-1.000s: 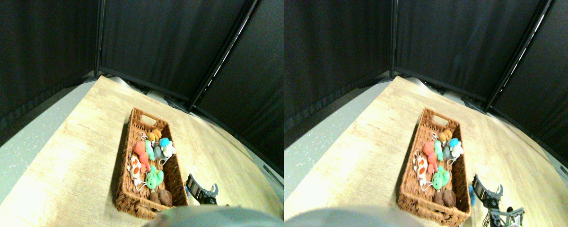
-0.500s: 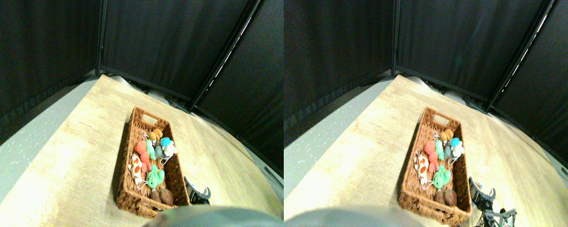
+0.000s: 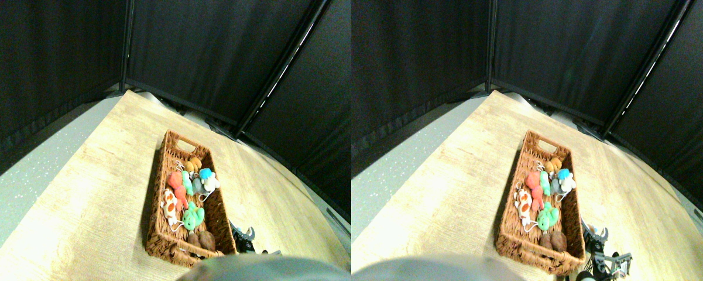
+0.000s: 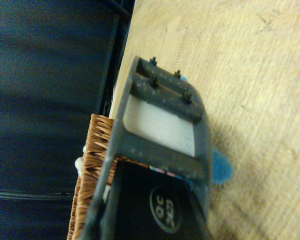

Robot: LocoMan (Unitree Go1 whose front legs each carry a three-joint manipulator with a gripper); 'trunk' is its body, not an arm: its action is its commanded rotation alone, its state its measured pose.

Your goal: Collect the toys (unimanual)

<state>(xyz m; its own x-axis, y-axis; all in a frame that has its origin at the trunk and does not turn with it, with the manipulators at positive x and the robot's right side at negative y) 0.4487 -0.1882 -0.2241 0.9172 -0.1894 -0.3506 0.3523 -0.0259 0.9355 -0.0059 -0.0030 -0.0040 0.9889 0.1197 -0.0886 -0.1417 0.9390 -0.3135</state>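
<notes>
Several toys lie in the long wicker basket (image 3: 163, 175): an orange one (image 3: 194, 164), a blue-white one (image 3: 206, 175), a grey one (image 3: 199, 186), a red one (image 3: 177, 182), a green one (image 3: 193, 218), a white-orange spotted one (image 3: 168, 205) and brown ones (image 3: 203, 240). My right gripper (image 3: 243, 235) is low over the table just outside the basket's near right corner, and its jaws look open. In the wrist view a small blue toy (image 4: 221, 167) lies on the wood table, partly hidden behind the dark jaw frame, with the basket's wall (image 4: 92, 165) close beside it.
The basket stands on a pale wood table (image 3: 93, 193). A grey speckled strip (image 3: 11, 193) runs along the left. Black curtain panels (image 3: 199, 52) close off the back and both sides.
The camera view has shifted a little. My gripper has dropped lower and nearer the basket's near right corner, and less of it shows above the frame's bottom edge.
</notes>
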